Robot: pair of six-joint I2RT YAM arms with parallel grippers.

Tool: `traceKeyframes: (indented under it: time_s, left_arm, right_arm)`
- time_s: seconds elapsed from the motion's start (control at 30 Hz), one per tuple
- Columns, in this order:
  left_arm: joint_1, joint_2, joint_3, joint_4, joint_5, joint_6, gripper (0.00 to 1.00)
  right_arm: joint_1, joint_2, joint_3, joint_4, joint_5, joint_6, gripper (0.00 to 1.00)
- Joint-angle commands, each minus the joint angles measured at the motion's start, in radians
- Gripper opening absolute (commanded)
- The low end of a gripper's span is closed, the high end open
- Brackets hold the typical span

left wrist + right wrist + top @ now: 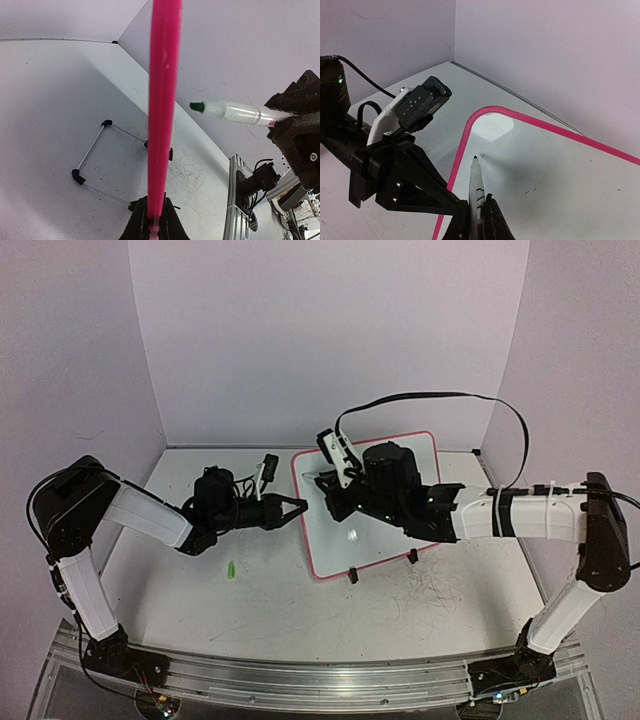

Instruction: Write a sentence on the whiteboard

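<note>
The whiteboard [335, 540] stands tilted at mid table, its red-pink rim running up the left wrist view [162, 100]. My left gripper [297, 506] is shut on the board's left rim, jaws pinching it [155, 226]. My right gripper [332, 490] is shut on a white marker [477, 187]. Its green tip [198, 106] sits at the board's face [560, 170] near the upper left corner. No green words show on the board, only a few tiny dark specks [530, 190].
A small green marker cap [232, 569] lies on the scribbled grey tabletop left of the board. Black clip feet [352, 576] stand at the board's near edge. Walls close in behind and at both sides. The left arm's fingers [420, 197] sit just left of the marker.
</note>
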State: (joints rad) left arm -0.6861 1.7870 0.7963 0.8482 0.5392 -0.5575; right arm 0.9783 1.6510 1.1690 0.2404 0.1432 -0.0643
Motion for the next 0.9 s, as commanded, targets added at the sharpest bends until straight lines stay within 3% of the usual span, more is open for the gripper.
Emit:
traceKeyframes:
  time_s: [0.0, 0.87]
  left_arm:
    - [0.005, -0.029, 0.001, 0.025, 0.018, -0.024, 0.00]
    - [0.003, -0.046, -0.007, 0.025, 0.022, -0.022, 0.00]
  right_arm:
    - [0.008, 0.018, 0.050, 0.043, 0.012, -0.006, 0.00]
    - [0.008, 0.055, 0.063, 0.041, 0.028, 0.003, 0.00]
